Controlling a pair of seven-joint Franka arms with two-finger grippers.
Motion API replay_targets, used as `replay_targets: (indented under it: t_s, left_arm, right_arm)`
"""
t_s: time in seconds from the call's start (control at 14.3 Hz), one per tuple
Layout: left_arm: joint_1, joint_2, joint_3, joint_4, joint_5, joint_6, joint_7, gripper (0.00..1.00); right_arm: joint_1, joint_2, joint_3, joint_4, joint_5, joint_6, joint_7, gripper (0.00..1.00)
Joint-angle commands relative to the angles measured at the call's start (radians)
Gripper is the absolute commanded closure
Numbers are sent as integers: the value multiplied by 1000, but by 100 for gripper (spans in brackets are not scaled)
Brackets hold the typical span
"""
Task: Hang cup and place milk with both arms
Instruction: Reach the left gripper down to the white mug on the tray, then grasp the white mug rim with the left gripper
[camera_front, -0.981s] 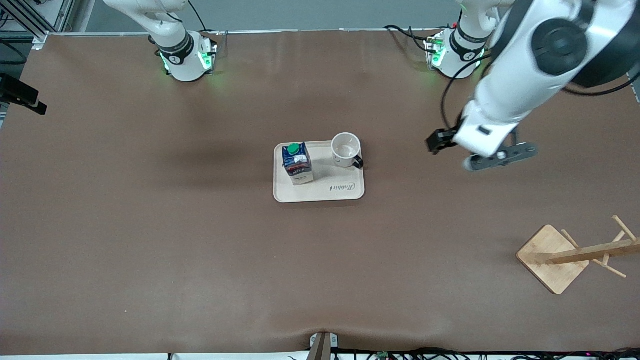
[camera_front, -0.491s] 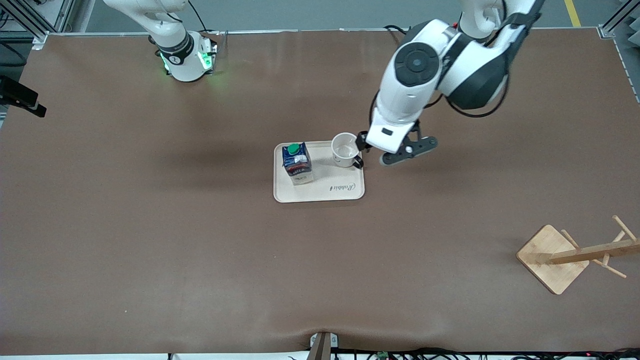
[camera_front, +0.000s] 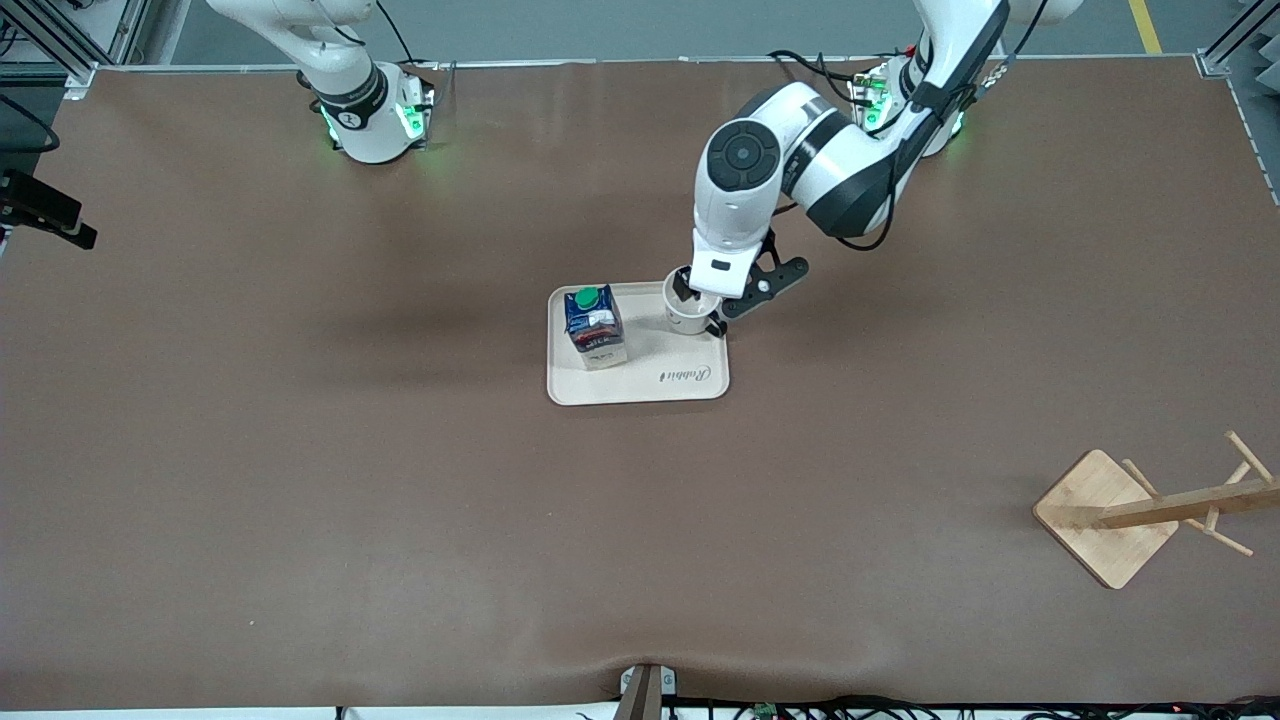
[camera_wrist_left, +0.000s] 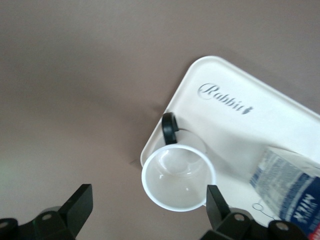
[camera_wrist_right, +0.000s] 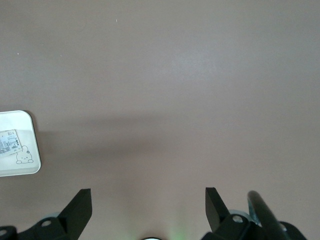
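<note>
Moved since half a second ago: left gripper (camera_front: 700, 300), now over the cup (camera_front: 688, 312).

Front view: matte brown table (camera_front: 300, 480); cream rounded tray (camera_front: 640, 385) at centre bearing milk (camera_front: 594, 326) and cup; wooden peg rack (camera_front: 1150, 510) lower right.

Left wrist view: jaws apart, straddling glossy white cup (camera_wrist_left: 178, 177); carton (camera_wrist_left: 287, 187) beside it.

Right wrist view: right gripper (camera_wrist_right: 145, 215) waits, jaws apart, over bare table.
</note>
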Motion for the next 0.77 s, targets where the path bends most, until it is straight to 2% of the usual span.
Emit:
replay_targets:
  t_s: [0.0,0.28,0.42,0.49,0.56,0.7]
  left_arm:
    - [4,-21,1,-90,18,86,-61,0]
    - [-9,-14,1,-250,18,350,-136,0]
    - [-7,3,1,-270,18,381,-142,8]
    - [-7,23,1,-267,18,390,-142,18]
    - [-9,40,1,-267,18,402,-141,35]
    - [-10,66,-1,-263,20,427,-139,77]
  right_arm:
    - [-27,17,17,6,-9,0,-9,0]
    - [-25,44,16,6,-13,-5,-9,0]
    - [-25,46,16,7,-12,-2,-11,0]
    - [-25,46,16,7,-12,-2,-11,0]
    - [-25,46,16,7,-12,-2,-11,0]
    - [-27,47,16,7,-13,-2,-11,0]
